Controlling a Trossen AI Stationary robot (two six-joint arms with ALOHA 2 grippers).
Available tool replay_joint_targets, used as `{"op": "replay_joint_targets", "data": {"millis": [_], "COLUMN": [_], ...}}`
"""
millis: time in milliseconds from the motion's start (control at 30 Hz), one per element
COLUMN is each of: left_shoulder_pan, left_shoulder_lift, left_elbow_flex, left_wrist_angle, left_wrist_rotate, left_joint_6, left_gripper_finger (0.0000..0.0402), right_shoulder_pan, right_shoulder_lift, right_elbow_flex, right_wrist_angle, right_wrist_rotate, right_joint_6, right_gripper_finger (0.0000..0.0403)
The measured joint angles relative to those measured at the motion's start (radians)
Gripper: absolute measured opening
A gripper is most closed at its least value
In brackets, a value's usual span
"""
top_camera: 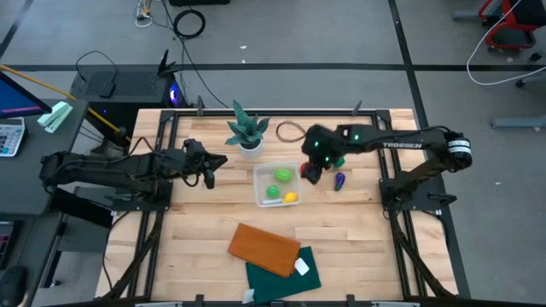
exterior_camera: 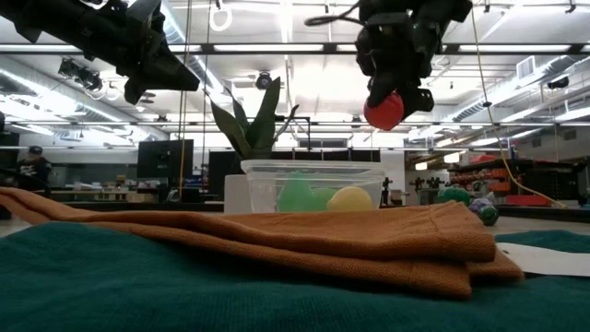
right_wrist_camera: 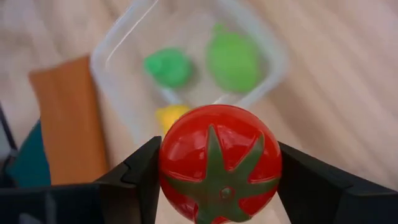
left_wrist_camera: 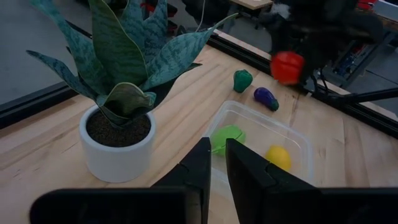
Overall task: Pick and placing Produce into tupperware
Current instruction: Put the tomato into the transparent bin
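Note:
The clear tupperware (top_camera: 278, 184) sits mid-table and holds two light green pieces (right_wrist_camera: 233, 59) (right_wrist_camera: 168, 67) and a yellow one (top_camera: 291, 197). My right gripper (top_camera: 312, 171) hangs just right of the tub, shut on the red tomato (right_wrist_camera: 219, 163). The dark green piece (left_wrist_camera: 242, 79) and the purple piece (top_camera: 339, 180) lie on the table right of the tub. My left gripper (top_camera: 211, 170) waits left of the tub, its fingers nearly closed and empty. My right gripper pinches the red tomato by its two opposite sides (right_wrist_camera: 166, 167) between its two fingers, coming from above and pointing down. The tomato's green stem star faces the wrist camera. The tomato hangs lifted clear of the table (exterior_camera: 383, 112), above and beside the tub's right rim.
A spiky potted plant (top_camera: 247, 132) stands just behind the tub's far left corner. An orange-brown folded cloth on a dark green cloth (top_camera: 286, 273) lies near the front edge. A cable ring (top_camera: 290, 131) sticks out from my right gripper.

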Motion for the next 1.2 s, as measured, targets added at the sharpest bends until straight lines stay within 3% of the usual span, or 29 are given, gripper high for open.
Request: {"op": "replay_joint_targets", "data": {"millis": [433,633,867,1200], "left_shoulder_pan": [0.0,0.0,0.0,0.0], "left_shoulder_lift": [0.0,0.0,0.0,0.0], "left_elbow_flex": [0.0,0.0,0.0,0.0], "left_wrist_angle": [0.0,0.0,0.0,-0.001], "left_wrist_rotate": [0.0,0.0,0.0,0.0], "left_joint_6": [0.0,0.0,0.002,0.004], "left_gripper_finger": [0.0047,0.0052,0.0046,0.0048], "right_shoulder_pan": [0.101,0.1,0.1,0.104], "right_shoulder_lift": [0.097,0.174,0.321,0.431], "right_elbow_flex": [0.006,0.117,0.311,0.343], "right_wrist_angle": [0.113,0.107,-0.053,-0.073], "right_wrist_rotate": [-0.029,-0.03,-0.022,-0.003], "right_joint_6": [-0.026,-0.111,-0.267,-0.357], "right_gripper_finger": [0.0217,0.0217,0.0217,0.0217]}}
